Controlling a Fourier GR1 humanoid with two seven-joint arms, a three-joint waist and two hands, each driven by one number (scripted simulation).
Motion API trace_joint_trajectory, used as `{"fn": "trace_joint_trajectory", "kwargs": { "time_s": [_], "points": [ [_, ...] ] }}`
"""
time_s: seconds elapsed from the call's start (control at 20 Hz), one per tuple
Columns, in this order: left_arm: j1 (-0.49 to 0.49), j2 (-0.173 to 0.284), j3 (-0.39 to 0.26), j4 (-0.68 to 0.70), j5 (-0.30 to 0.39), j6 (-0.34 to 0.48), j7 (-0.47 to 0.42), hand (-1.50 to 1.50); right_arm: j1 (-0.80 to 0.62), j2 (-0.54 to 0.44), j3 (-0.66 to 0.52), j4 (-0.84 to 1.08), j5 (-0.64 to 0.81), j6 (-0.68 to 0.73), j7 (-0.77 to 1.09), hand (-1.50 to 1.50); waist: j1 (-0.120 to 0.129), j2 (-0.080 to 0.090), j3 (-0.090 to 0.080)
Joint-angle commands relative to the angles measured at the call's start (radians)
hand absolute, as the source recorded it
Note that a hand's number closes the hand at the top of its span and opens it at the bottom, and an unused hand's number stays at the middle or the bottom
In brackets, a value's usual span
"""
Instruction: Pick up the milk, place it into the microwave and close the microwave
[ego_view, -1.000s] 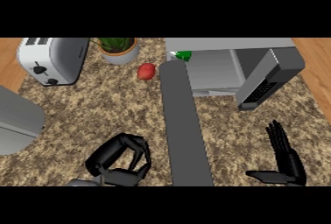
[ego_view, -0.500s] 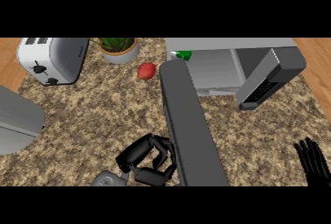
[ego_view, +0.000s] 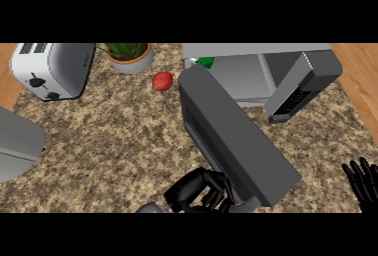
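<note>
Closing looks like the step in hand: the milk (ego_view: 204, 62), a green-topped carton, already sits inside the microwave (ego_view: 255, 75) at the far edge of the speckled surface (ego_view: 111, 140), and the left robot hand (ego_view: 198, 192) is down at the near end of the long grey microwave door (ego_view: 232, 145), fingers curled against its edge; whether they truly clasp it I cannot tell. To do it well, I'd judge the left robot hand should keep pressing near that free end, sweeping the door round its hinge toward the opening, and slip clear before it meets the frame. The right robot hand (ego_view: 362, 180) rests open at the right edge, fingers up. Compared with a second ago, the door has swung over rightward, the left robot hand has followed it inward, and the right one has drifted nearly out of view.
</note>
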Motion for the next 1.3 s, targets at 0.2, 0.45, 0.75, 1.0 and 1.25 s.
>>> {"fn": "trace_joint_trajectory", "kwargs": {
  "time_s": [0.2, 0.45, 0.75, 1.0, 1.25],
  "points": [
    [-0.153, -0.008, -0.22, 0.043, 0.148, 0.272, 0.049, 1.5, 0.012, -0.037, 0.066, -0.24, -0.13, 0.095, 0.122, -1.5, -0.037, 0.008, -0.002],
    [-0.233, -0.008, -0.262, 0.047, 0.244, 0.406, 0.058, 1.5, 0.041, -0.054, 0.096, -0.339, -0.175, 0.105, 0.178, -1.5, -0.068, 0.011, -0.002],
    [-0.349, -0.008, -0.22, 0.073, 0.349, 0.52, 0.066, 1.5, 0.029, -0.096, 0.111, -0.414, -0.219, 0.109, 0.259, -1.5, -0.102, 0.023, -0.004],
    [-0.43, -0.008, -0.206, 0.122, 0.414, 0.614, 0.037, 1.5, 0.022, -0.081, 0.124, -0.447, -0.245, 0.078, 0.293, -1.5, -0.119, 0.032, -0.002],
    [-0.54, -0.009, -0.176, 0.18, 0.485, 0.652, 0.036, 1.5, 0.022, -0.093, 0.124, -0.504, -0.292, 0.049, 0.349, -1.5, -0.131, 0.035, -0.002]
  ]
}}
